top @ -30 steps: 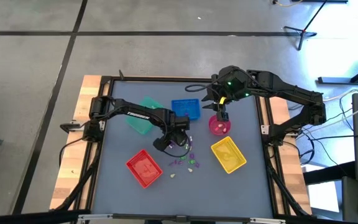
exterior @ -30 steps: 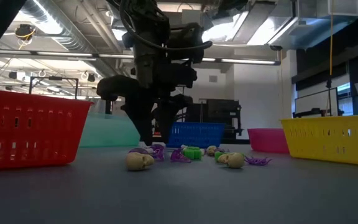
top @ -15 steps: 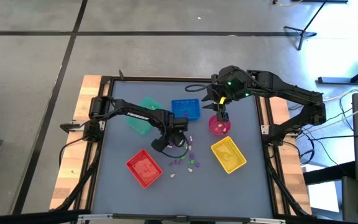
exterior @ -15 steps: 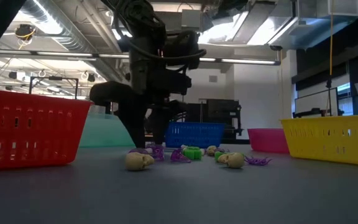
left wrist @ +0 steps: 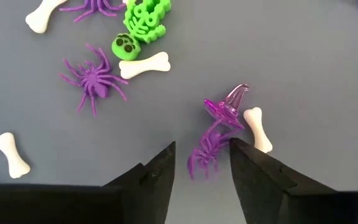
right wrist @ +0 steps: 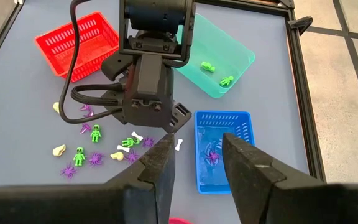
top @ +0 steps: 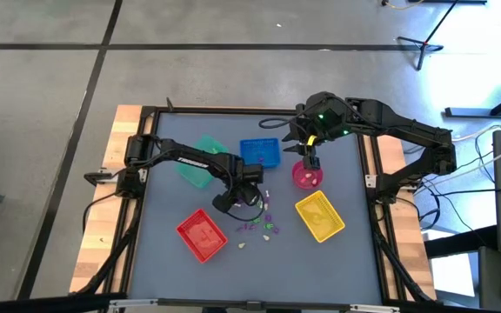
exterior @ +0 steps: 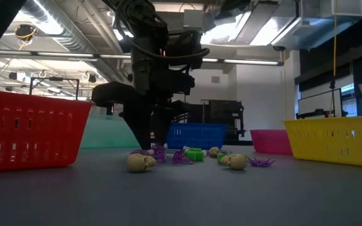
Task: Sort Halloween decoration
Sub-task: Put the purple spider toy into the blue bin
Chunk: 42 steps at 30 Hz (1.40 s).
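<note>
pink bowl: only its top rim shows in the right wrist view, cut off by the picture's edge.
trinkets: too tiny from above to tell shapes.
purple spider: partly hidden between the left claw fingers.

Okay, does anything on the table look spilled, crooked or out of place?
Nothing looks damaged. The trinkets lie scattered loose on the table, unsorted. In the left wrist view a purple witch hat lies tipped on its side against a purple spider, between the left gripper fingers.
</note>
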Each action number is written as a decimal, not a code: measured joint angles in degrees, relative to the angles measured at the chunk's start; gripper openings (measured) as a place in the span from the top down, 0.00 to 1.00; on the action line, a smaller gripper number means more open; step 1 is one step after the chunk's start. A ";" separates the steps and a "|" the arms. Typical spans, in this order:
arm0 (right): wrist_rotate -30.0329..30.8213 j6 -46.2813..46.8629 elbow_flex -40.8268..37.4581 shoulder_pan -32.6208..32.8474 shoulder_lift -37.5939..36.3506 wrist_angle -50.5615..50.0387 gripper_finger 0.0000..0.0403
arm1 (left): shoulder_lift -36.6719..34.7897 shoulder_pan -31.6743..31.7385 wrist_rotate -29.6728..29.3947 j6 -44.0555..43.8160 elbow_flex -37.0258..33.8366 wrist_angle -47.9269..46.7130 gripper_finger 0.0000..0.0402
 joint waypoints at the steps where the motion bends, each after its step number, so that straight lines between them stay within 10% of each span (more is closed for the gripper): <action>1: 0.00 0.00 0.01 0.01 0.00 0.00 0.67 | 0.00 0.00 0.01 0.00 0.00 0.00 0.68; 24: -0.02 0.00 0.00 0.00 0.00 0.00 0.67 | -0.02 0.00 -0.04 -0.41 0.00 -0.06 0.98; 42: -0.01 0.00 -0.01 0.00 0.00 0.03 0.67 | -6.82 2.87 -4.07 -6.82 0.12 3.32 0.99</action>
